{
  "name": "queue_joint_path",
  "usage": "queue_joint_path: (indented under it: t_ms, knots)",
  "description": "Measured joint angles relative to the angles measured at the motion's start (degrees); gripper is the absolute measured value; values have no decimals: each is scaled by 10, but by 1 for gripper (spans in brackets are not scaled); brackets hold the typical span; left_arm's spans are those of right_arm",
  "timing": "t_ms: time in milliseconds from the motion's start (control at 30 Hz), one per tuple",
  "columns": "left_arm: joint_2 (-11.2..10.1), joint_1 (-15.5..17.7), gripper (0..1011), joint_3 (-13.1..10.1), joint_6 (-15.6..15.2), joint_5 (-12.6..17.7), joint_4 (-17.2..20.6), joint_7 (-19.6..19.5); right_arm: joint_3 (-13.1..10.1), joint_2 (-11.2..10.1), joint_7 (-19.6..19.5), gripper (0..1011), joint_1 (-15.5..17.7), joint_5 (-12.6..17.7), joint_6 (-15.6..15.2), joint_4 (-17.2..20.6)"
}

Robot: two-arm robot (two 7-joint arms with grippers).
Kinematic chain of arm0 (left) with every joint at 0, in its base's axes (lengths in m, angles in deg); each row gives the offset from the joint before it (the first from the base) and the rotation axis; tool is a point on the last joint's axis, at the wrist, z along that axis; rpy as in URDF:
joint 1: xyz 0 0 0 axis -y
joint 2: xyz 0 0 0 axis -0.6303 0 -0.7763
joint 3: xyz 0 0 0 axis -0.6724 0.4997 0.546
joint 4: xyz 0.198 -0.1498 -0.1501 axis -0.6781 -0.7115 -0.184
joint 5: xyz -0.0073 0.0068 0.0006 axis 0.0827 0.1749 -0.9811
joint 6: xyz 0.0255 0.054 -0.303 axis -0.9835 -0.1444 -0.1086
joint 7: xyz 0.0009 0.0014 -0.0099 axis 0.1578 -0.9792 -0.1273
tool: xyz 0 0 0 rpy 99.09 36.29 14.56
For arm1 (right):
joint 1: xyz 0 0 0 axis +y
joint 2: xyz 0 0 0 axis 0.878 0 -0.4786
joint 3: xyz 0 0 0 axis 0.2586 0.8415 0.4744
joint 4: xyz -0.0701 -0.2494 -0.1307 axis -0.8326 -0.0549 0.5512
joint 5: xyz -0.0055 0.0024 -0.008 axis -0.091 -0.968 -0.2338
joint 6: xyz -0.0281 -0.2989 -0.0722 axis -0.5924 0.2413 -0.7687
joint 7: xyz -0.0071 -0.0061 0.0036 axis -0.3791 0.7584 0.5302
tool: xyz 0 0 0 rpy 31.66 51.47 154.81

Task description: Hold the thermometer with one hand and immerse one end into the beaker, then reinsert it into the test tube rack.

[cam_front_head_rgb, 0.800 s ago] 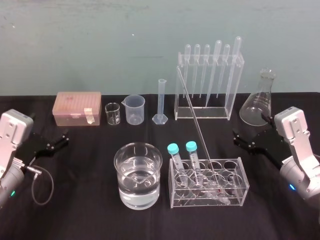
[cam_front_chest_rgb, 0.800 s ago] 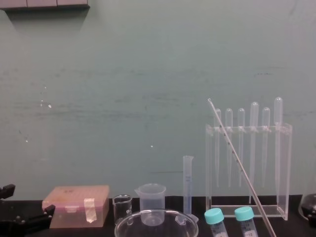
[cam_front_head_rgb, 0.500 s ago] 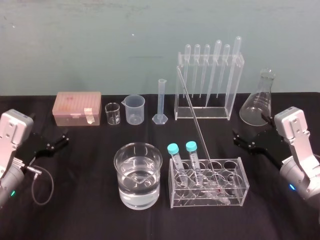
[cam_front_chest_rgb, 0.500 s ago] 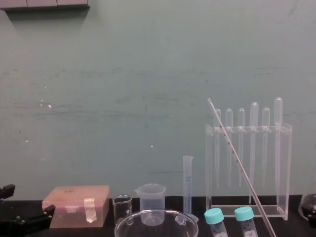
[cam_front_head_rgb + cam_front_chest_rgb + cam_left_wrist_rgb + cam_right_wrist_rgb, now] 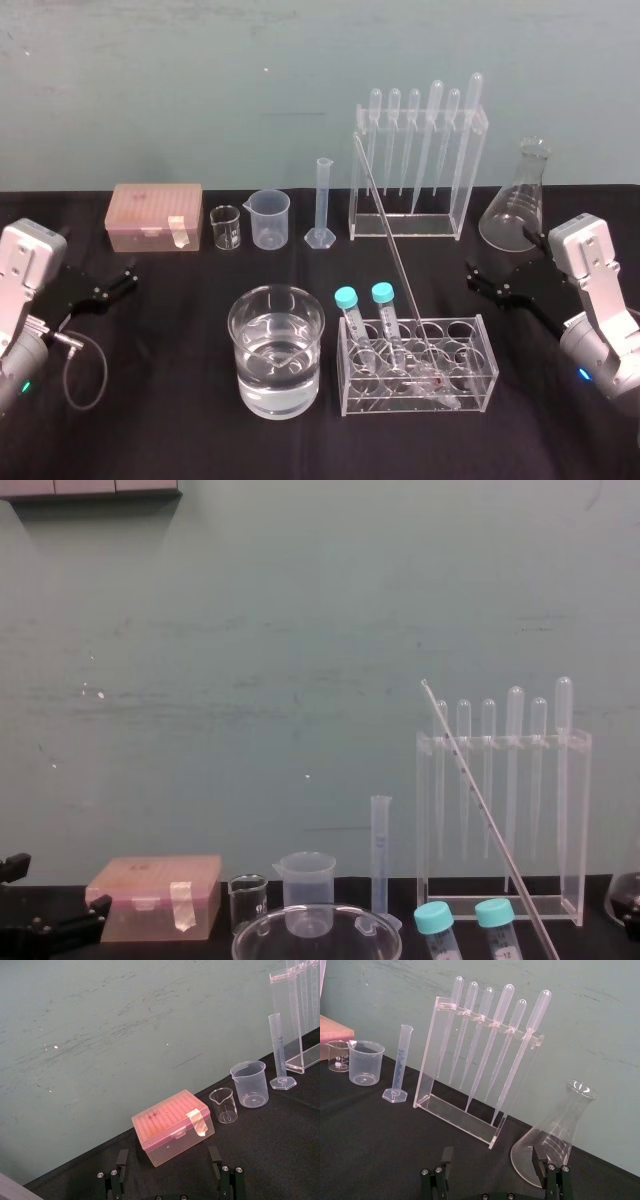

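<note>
Thermometer [image 5: 394, 255]: leans at a slant with its lower end down in the test tube rack [image 5: 420, 397]. Its top tips back and to the left, towards the table's back edge, and both grippers are well apart from it.
Test tube rack: low and clear, near the front edge of the table [image 5: 180, 420], right of the middle. Two blue-capped tubes [image 5: 346, 297] stand in its left end.
Beaker [image 5: 245, 340]: wide glass, partly filled with clear liquid, near the front edge about the middle, just left of the rack and apart from it.
Left gripper [image 5: 125, 275]: at the table's left edge, low over the cloth. Its fingers [image 5: 117, 1180] are spread wide with nothing between them and point towards the pink tip box [image 5: 155, 215].
Right gripper [image 5: 472, 277]: at the right edge, beside the rack's right end but not touching it. Its fingers [image 5: 551, 1176] are also spread and hold nothing.
Back edge, left to right: pink tip box, small glass beaker [image 5: 226, 227], plastic beaker [image 5: 269, 218], graduated cylinder [image 5: 322, 205], pipette stand [image 5: 400, 226] with six pipettes hanging in it, and conical flask [image 5: 518, 205] near the back right corner.
Chest view: the thermometer [image 5: 485, 805] crosses in front of the pipette stand [image 5: 582, 820], its tip above the stand's top bar.
</note>
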Motion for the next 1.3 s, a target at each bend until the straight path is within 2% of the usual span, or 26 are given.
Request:
queue_joint_path:
  t_ms: [1133, 1300]
  knots:
    - [0, 0, 1008, 0, 0, 0, 0, 0, 0, 0, 0, 1000, 0, 0, 0, 0]
    - [0, 0, 1008, 0, 0, 0, 0, 0, -14, -5, 30, 1000, 3, 23, -13, 16]
